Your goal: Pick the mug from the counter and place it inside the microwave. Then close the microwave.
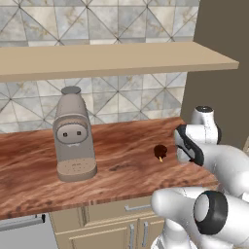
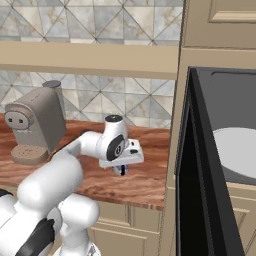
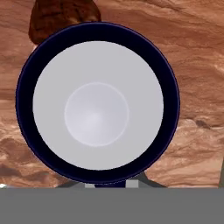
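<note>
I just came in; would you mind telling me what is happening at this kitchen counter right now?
The white robot arm's gripper is down over the reddish-brown wood-grain counter and shut on the small light-grey mug with a dark rim, which the hand view looks straight into; it is empty. A small dark-brown lump lies on the counter beside it. The black microwave on the right stands open with its white turntable plate bare. A grey-brown coffee machine stands further left.

I count one mug [image 3: 98, 105] right under my hand, one small brown lump [image 1: 160, 152] just beside the mug, one coffee machine [image 1: 73, 133] well apart from it, and one open microwave [image 2: 220, 155].
</note>
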